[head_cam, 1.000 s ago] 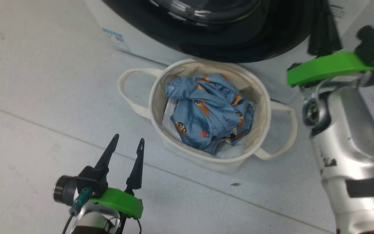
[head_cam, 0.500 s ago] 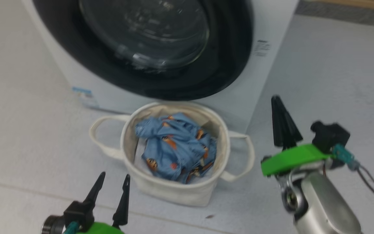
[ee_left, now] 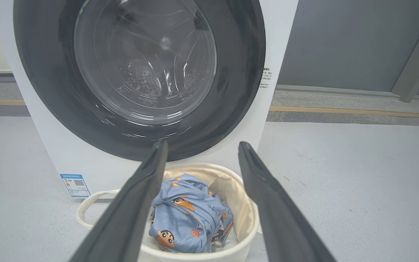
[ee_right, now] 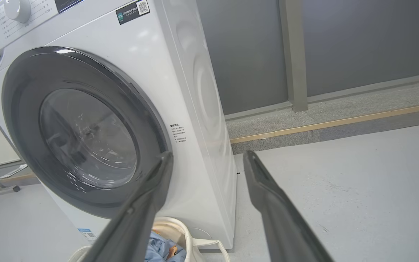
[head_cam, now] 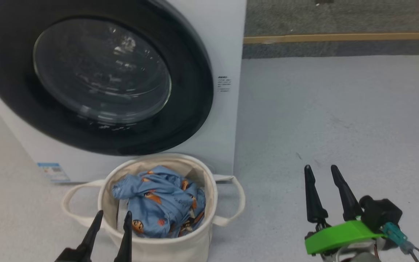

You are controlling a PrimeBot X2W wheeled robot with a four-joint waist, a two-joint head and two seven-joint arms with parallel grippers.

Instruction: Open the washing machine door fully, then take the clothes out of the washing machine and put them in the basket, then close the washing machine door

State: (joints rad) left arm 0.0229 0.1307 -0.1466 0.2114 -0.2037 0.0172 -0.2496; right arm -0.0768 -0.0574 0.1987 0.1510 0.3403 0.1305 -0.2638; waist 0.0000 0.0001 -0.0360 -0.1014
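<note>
Since blue printed clothes (head_cam: 158, 203) fill the cream canvas basket (head_cam: 173, 251) beyond the left gripper's (head_cam: 114, 213) parted, empty jaws, confirm the black-ringed glass door (head_cam: 100, 72) latched; right gripper (head_cam: 320, 168) likewise.

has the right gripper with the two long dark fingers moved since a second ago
Yes. The right gripper has pulled back from the glossy black round door toward the robot, now level with the cream canvas basket.

Holds the left gripper (head_cam: 114, 213) low at the lower left and the right gripper (head_cam: 320, 168) at the lower right, both with fingers spread apart, gripping nothing, pointing up and forward, a green bracket (head_cam: 340, 235) at the right wrist.
</note>
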